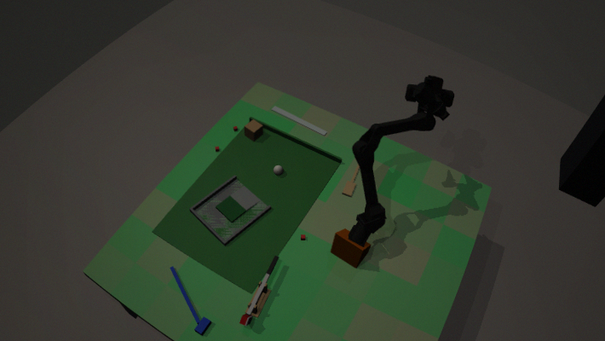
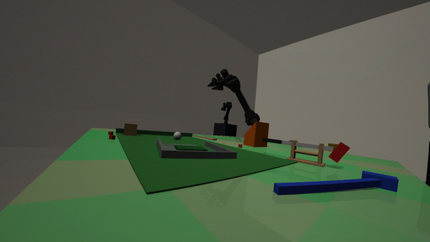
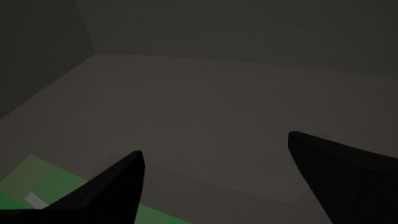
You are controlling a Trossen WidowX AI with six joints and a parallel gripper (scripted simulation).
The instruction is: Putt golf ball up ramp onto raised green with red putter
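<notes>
The red putter [image 1: 260, 291] [image 2: 303, 146] lies on a small wooden rack [image 1: 261, 303] [image 2: 306, 157] at the near edge of the green table, its red head [image 1: 245, 319] [image 2: 339, 152] sticking out past the rack. The white golf ball [image 1: 278, 170] [image 2: 177, 135] sits on the dark green mat [image 1: 273, 243] [image 2: 181, 175]. The raised green [image 1: 231, 208] [image 2: 191, 147] is a dark square inside grey ramps with a low grey wall [image 1: 209, 226] [image 2: 197, 155]. My gripper [image 1: 428, 95] [image 2: 213, 85] [image 3: 216, 149] is open and empty, raised high above the far side of the table, far from the putter.
A blue putter [image 1: 185, 296] [image 2: 327, 185] lies near the rack. A tan putter [image 1: 350, 187] lies beside the arm. A brown box [image 1: 253, 130] [image 2: 130, 129] stands at the mat's far corner, near a grey bar [image 1: 299, 120] [image 3: 35, 200]. Small red cubes [image 1: 303, 237] [image 2: 112, 137] dot the table. The arm's orange base [image 1: 349, 248] [image 2: 257, 134] stands right of the mat.
</notes>
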